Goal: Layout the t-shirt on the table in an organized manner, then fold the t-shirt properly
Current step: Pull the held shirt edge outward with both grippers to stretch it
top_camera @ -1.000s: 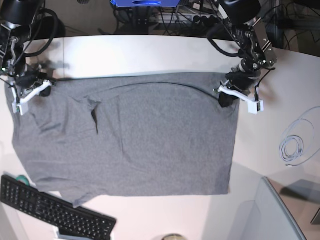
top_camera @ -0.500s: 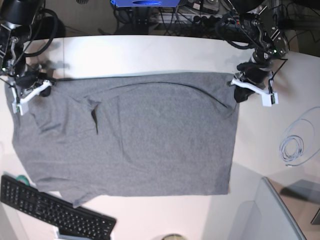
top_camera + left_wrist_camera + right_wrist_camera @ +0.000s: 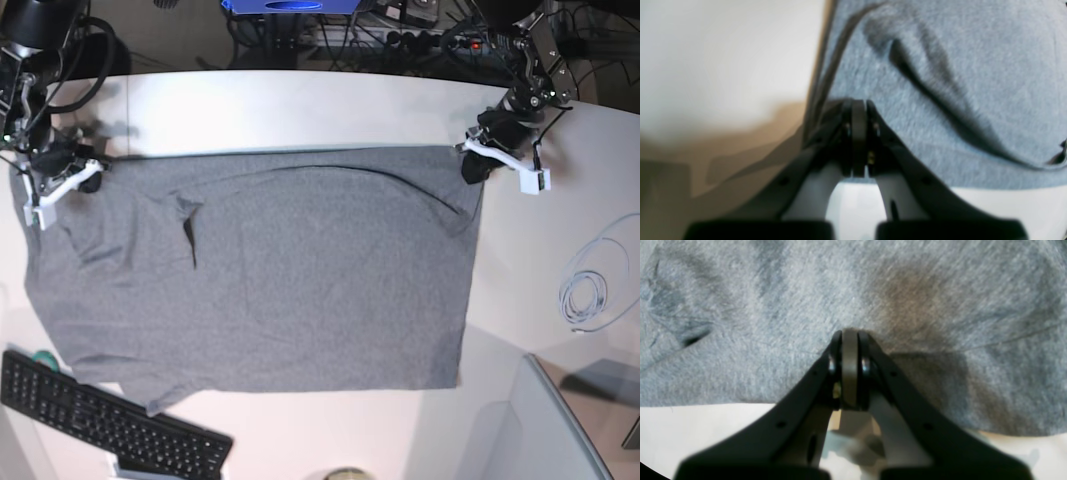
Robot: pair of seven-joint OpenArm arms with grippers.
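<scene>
The t-shirt (image 3: 260,270) lies spread across the table (image 3: 300,105), hem toward 3 o'clock. Both arms sit along its far edge, likely to tension it flat: left gripper (image 3: 478,160) clenched at the 2 o'clock corner, right gripper (image 3: 72,178) clenched at 10 o'clock. Whether either pinches cloth, I cannot tell.

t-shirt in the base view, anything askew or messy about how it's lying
Yes. The t-shirt lies mostly flat on the table, but a dark fold gapes near its left side, a curved crease runs below the top edge, and its lower left corner overlaps the black keyboard.
</scene>
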